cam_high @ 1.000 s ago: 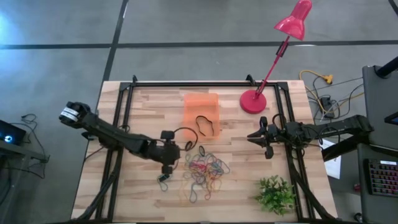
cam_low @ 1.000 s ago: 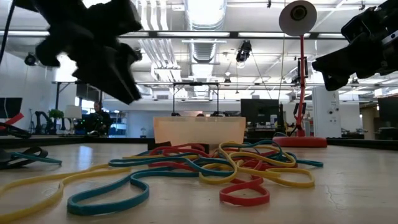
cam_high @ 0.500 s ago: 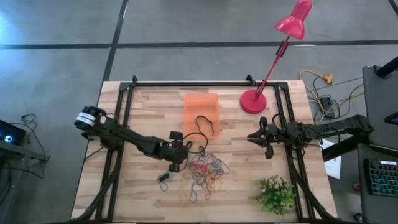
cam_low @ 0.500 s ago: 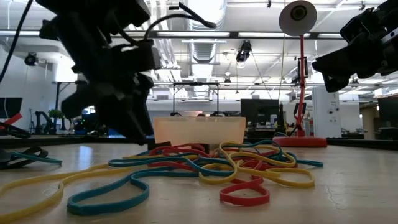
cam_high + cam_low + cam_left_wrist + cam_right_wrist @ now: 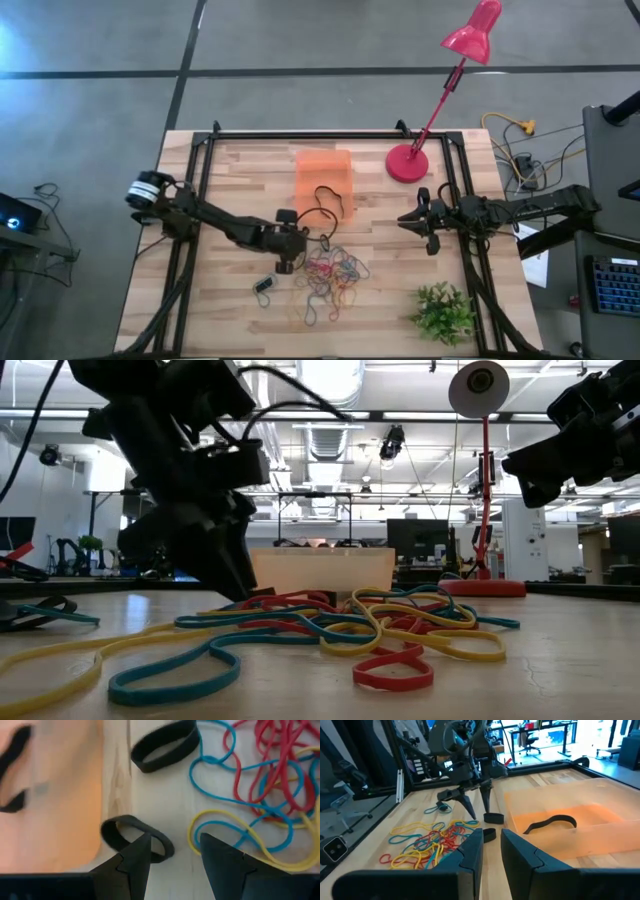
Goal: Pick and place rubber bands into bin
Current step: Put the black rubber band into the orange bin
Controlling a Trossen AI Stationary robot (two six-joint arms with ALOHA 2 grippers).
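Note:
The rubber bands [image 5: 332,274] lie in a loose red, blue and yellow heap on the wood, in front of the orange bin [image 5: 322,172]. One black band [image 5: 551,823] lies inside the bin. My left gripper [image 5: 172,842] is open, fingers pointing down, low over the table between the bin's near corner and the heap. A black band [image 5: 116,827] lies flat at one fingertip, and a second black band [image 5: 165,745] lies beyond it. I cannot tell whether the finger touches the first. My right gripper [image 5: 410,219] hovers open above the table's right side, touching nothing.
The red lamp base [image 5: 407,162] stands right of the bin, its arm leaning away to the far right. A small green plant [image 5: 443,311] sits at the near right. A few stray bands [image 5: 263,286] lie left of the heap. A black frame rims the table.
My left gripper has moved toward the table's right, toward the bin and the heap of bands, and has come down close to the table. The bands and the bin have stayed put.

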